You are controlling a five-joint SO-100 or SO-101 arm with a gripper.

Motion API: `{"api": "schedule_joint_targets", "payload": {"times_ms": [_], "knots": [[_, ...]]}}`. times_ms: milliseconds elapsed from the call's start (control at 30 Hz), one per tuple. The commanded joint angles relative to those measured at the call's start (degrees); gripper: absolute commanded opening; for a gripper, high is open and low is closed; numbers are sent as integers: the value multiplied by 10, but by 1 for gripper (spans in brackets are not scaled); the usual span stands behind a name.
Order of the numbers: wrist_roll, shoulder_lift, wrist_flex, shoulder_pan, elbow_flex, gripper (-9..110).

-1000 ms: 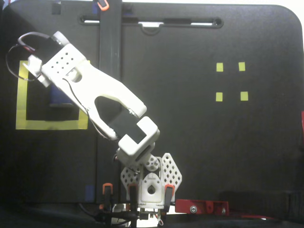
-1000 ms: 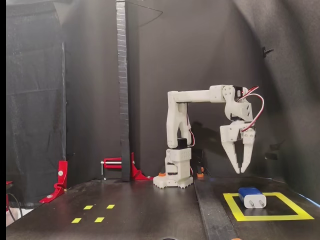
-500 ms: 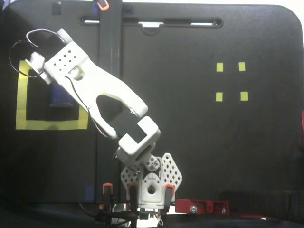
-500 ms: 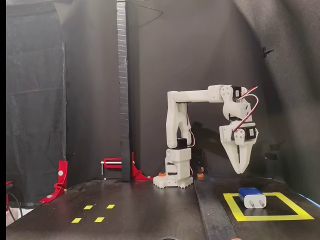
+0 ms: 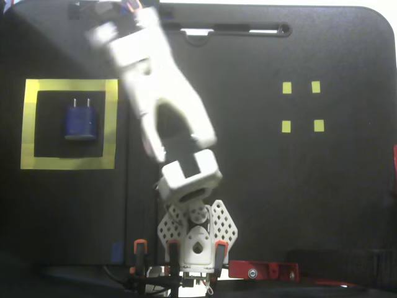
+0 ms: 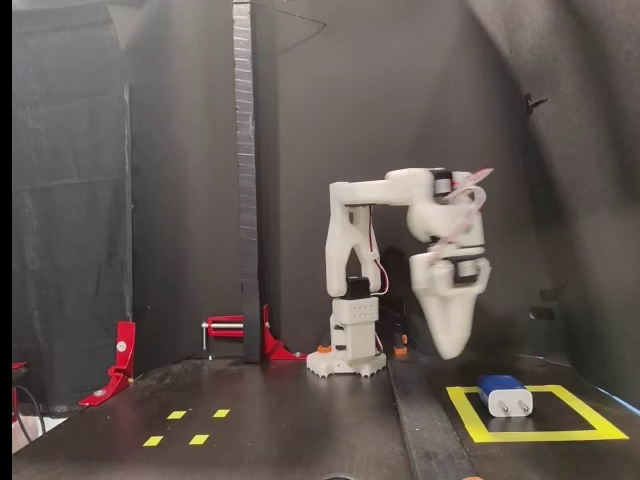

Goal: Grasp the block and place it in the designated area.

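In a fixed view from above, the blue charger block (image 5: 80, 120) lies inside the yellow tape frame (image 5: 69, 162), prongs pointing up-picture. The blurred white arm (image 5: 162, 102) stands clear of it, right of the frame.

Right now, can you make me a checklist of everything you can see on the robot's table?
Surface: black table, mostly bare.
Job's things: the blue block lies inside the yellow tape square, prongs pointing to the far edge in the top-down fixed view; in the side fixed view it sits there too.
Clutter: four small yellow markers; red clamps.
Gripper: blurred by motion, raised off the table, away from the block and holding nothing; open or shut cannot be told.
Cables: red and white wires at the wrist.
Surroundings: black backdrop, dark upright post.
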Motion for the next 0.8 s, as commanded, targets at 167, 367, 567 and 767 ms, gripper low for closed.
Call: {"api": "schedule_joint_targets", "payload": {"times_ms": [167, 367, 567, 767], "knots": [[-32, 2, 19, 157, -24, 0], [-62, 10, 31, 227, -23, 0], [-70, 39, 40, 230, -19, 0], [-80, 134, -23, 221, 49, 0]]}}
